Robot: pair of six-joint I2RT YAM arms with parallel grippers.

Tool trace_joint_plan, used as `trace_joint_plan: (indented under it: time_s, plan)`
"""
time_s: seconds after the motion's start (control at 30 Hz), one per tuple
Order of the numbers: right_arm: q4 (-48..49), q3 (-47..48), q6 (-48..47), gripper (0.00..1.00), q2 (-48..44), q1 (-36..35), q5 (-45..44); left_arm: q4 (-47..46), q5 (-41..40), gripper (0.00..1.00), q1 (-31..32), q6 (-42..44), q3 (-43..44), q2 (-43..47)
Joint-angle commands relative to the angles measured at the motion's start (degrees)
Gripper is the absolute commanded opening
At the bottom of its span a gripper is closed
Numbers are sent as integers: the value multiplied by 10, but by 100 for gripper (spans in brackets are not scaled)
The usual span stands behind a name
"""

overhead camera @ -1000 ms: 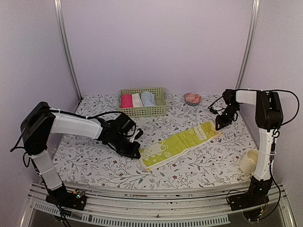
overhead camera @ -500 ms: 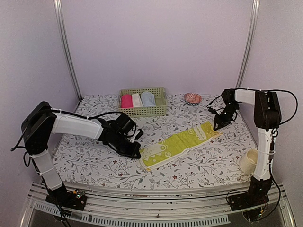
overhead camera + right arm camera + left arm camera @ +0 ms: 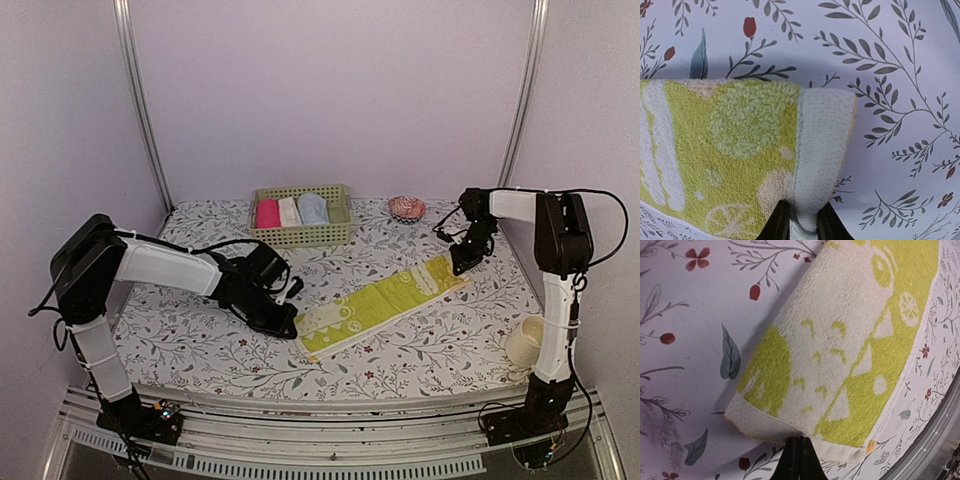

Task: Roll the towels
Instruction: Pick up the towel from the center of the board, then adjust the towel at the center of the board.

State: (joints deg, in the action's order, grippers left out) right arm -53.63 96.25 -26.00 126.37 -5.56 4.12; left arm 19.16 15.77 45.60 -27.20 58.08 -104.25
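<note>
The yellow-green towel (image 3: 385, 300) is laid out as a long strip across the table (image 3: 200, 340). Its far hem is pinched by the right gripper (image 3: 801, 214) — cloth is bunched between the fingers. The left gripper (image 3: 799, 452) is pressed together at the near hem; whether cloth is caught cannot be told. The light blue towel (image 3: 313, 208) is seen rolled in the basket (image 3: 300, 237).
</note>
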Motion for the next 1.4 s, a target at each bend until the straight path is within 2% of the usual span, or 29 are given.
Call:
trace_joint_plan:
  time_s: [0.0,0.13,0.4,0.53,0.73,0.87,1.0,1.37]
  plan:
    - [35,-38,5,12,38,5,-88,-4,-3,0,6,8,11,-6]
    - [32,-14,4,4,29,26,-85,-4,-4,0,5,9,11,-7]
    - [17,52,-8,3,-4,56,-102,-5,-6,0,5,12,11,-9]
    - [-10,76,-12,3,-21,60,-82,-6,-6,0,5,12,10,-10]
    - [-76,63,-12,3,-55,50,90,-7,-8,0,5,7,10,-7]
    - [-96,6,-21,3,-84,17,244,-22,13,0,-1,-2,12,-1]
    - [-117,-9,-31,3,-84,-15,340,-23,13,0,-4,-5,20,-8]
    - [-152,16,-40,3,-39,-73,424,-29,13,0,-4,-20,20,-18]
